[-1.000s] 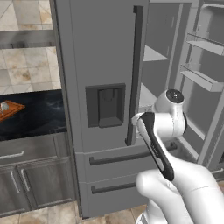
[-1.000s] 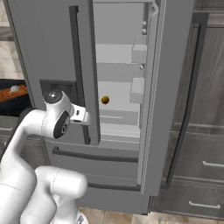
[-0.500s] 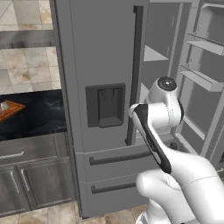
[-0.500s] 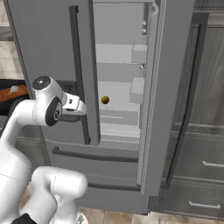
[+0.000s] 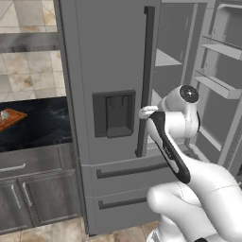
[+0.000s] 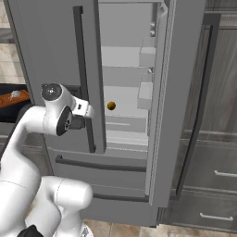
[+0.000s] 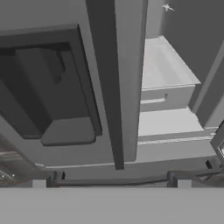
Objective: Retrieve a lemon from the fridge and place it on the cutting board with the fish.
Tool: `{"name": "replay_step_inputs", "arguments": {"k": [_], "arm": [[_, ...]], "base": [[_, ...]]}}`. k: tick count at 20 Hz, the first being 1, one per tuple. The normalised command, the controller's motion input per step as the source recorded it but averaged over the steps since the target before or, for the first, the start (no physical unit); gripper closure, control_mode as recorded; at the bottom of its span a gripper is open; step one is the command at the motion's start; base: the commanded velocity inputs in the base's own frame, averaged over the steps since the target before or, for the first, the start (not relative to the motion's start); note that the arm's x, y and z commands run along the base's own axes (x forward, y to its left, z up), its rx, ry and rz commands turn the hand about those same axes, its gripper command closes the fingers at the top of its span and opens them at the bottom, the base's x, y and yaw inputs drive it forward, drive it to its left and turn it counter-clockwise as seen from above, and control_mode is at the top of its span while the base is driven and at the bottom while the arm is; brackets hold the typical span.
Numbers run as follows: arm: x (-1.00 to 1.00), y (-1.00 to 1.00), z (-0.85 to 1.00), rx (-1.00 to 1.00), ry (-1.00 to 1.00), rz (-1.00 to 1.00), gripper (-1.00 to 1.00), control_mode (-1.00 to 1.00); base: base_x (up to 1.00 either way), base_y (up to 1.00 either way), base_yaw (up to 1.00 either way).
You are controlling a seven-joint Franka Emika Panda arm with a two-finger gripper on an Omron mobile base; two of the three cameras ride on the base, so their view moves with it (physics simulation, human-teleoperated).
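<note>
While the fridge (image 6: 129, 55) stands with its right door swung open, the lemon (image 6: 111, 106) rests on a pale interior shelf (image 6: 121, 115). The gripper (image 7: 111, 180) hangs with jaws spread wide and empty, facing the closed left door's handle (image 7: 107, 87), apparently just short of it. At 9 o'clock, the cutting board (image 5: 10, 119) carries the fish (image 5: 4, 115) on the dark counter (image 5: 38, 127).

fridge (image 6: 51, 37): grey, dark handles | lemon (image 6: 111, 106): dull yellow | cutting board (image 5: 10, 119): orange-brown | shelves (image 6: 122, 56): pale grey
</note>
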Motion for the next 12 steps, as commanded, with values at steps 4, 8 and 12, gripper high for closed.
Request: {"name": "replay_step_inputs", "arguments": {"k": [4,8,12], "arm": [[0.31,0.05,0.17,-0.01,-0.12,0.0,-1.0,-1.0],[0.47,0.04,0.53,-0.11,0.08,0.0,-1.0,-1.0],[0.35,0.0,0.19,-0.01,0.02,0.0,-1.0,-1.0]], "base": [[0.0,0.0,0.0],[0.0,0.0,0.0],[0.0,0.0,0.0]]}}
